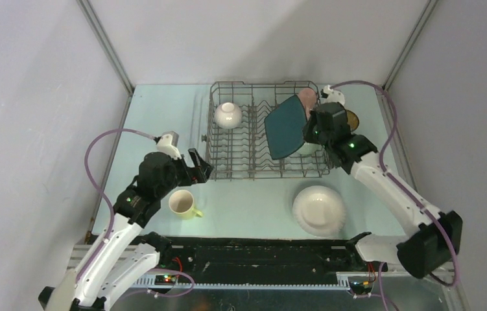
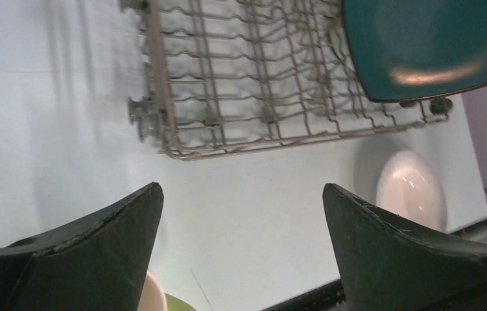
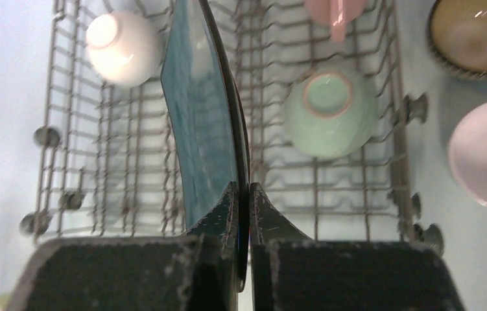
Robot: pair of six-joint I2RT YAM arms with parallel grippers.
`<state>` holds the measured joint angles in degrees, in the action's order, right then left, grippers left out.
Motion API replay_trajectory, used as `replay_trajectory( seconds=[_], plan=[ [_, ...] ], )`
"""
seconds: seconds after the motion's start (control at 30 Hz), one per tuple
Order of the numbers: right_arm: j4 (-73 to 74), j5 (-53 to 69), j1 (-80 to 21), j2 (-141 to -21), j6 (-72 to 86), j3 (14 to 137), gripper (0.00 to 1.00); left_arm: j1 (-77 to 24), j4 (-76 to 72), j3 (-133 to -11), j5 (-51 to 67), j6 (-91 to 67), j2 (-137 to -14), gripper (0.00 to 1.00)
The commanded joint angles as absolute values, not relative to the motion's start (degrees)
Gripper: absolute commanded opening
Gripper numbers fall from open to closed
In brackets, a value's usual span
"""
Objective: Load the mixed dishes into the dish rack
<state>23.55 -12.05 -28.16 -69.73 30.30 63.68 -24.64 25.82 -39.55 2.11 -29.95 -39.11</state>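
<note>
Our right gripper (image 3: 248,194) is closed tight on the rim of the teal plate (image 3: 198,110). The plate stands on edge over the rack (image 3: 397,162), at frame centre, its long axis pointing up the frame. Our left gripper (image 2: 242,188) is wide open and empty.

Free table (image 1: 253,201) along six o'clock of the dish rack (image 1: 260,175), between yellow-green mug (image 1: 182,204) and white round plate (image 1: 319,209). Inside, centre tines stand open; white bowl (image 1: 227,115) blocks eleven o'clock, and the dark teal square plate (image 1: 286,126) walls off three.
</note>
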Motion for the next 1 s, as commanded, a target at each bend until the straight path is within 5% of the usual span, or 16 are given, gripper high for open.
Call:
replay_trajectory(
  seconds=[0.0, 0.47, 0.97],
  plan=[
    [8.9, -23.4, -28.1, -74.6, 27.3, 75.0, 0.00, -23.7, 30.1, -42.9, -6.3, -30.0, -38.4, 1.00],
    [12.1, -32.9, -30.4, -100.9, 16.8, 102.2, 0.00, -22.8, 35.3, -45.1, -15.0, -30.9, -38.1, 1.00],
    [16.0, -35.1, -32.0, -115.9, 18.4, 114.7, 0.00, -22.6, 36.5, -45.0, -16.4, -31.6, -38.2, 1.00]
  ],
)
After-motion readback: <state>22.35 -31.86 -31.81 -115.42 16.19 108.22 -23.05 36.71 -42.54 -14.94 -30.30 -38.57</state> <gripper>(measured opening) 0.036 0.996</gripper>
